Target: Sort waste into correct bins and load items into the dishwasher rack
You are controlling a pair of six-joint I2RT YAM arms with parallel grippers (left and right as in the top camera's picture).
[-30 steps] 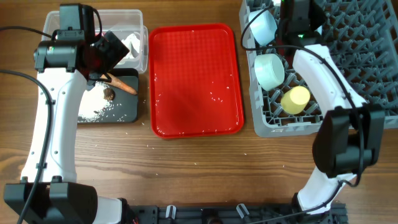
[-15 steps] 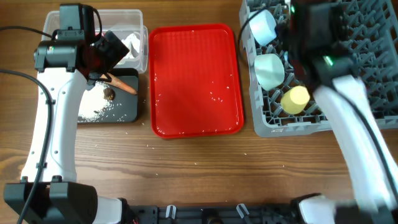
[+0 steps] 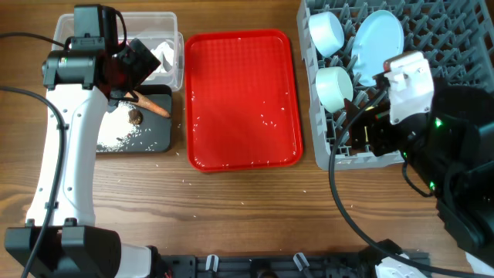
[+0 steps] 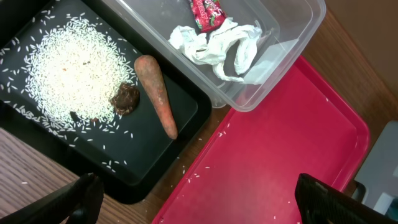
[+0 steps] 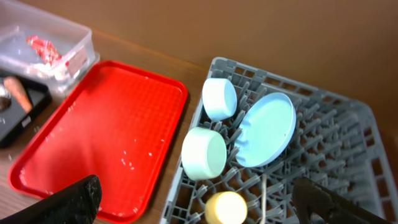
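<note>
My right arm [image 3: 432, 147] has drawn back from the far end of the dishwasher rack [image 3: 455, 46] since a second ago and now hangs over the rack's near corner and the table [image 3: 255, 208]. The pale blue plate [image 3: 378, 38], hidden under that arm before, stands on edge among the pegs in full sight. The two pale blue bowls [image 3: 326, 32] sit where they were, one behind the other along the rack's left side, just beside the plate. The yellow cup [image 5: 225, 208] showed from above a second ago; my arm now covers it there, and only the right wrist view catches it, near the rack's front edge.

My right fingers [image 5: 74, 202] are spread wide with nothing between them. The cup lies below the gap and closest to them, with the bowls and plate farther off.

My left arm has not moved. My left fingers [image 4: 78, 202] are also parted and empty, above the corner where the black tray [image 4: 186, 102], the clear tub [image 4: 273, 68] and the red serving tray [image 3: 243, 100] meet. In the black tray the carrot [image 4: 157, 93] lies beside the brown lump [image 4: 125, 98], which touches the edge of the rice [image 4: 68, 74]. The tub holds crumpled tissue [image 4: 217, 43] and the red sauce packet [image 4: 208, 12].
</note>
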